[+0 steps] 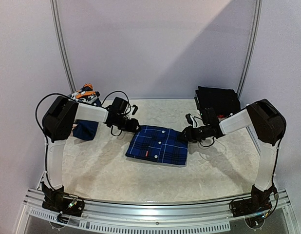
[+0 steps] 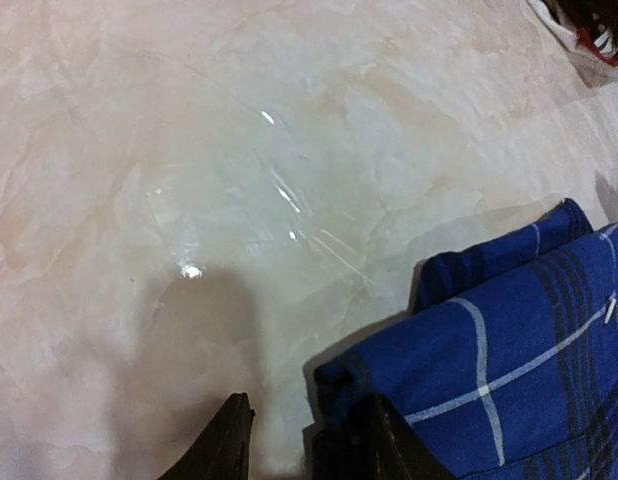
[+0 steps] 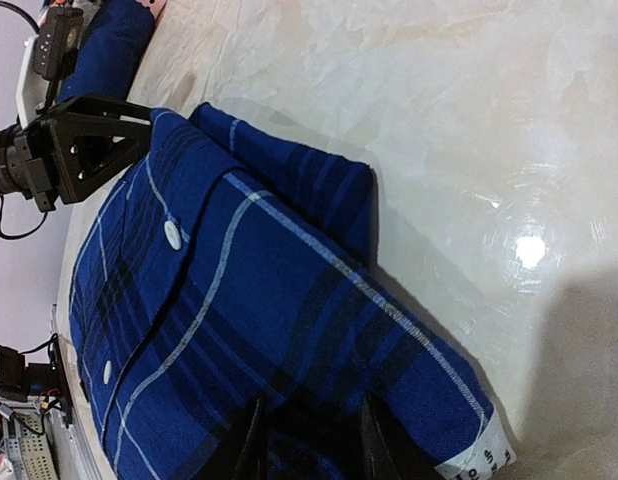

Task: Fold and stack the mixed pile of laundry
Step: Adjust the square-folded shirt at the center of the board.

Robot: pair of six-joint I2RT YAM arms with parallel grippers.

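From above, you have one blue plaid shirt [image 1: 158,145] folded flat in the middle of the tabletop [image 1: 141,180]. The left gripper [image 1: 136,126] is at its far-left corner and the right gripper [image 1: 181,135] at its right edge. A stack of folded clothes, black on top, sits far right, well apart from the shirt. The unsorted heap [image 1: 85,100] far left shows at least two pieces, so by my judgement stacking and more folding are left.

Left wrist view: two fingers [image 2: 229,445] stand apart with the shirt's corner against one. Whether it is grasping or released, you cannot tell.

Right wrist view: two fingers [image 3: 251,445] straddle the shirt's edge, cloth between them. Whether it is clenched, you cannot tell.
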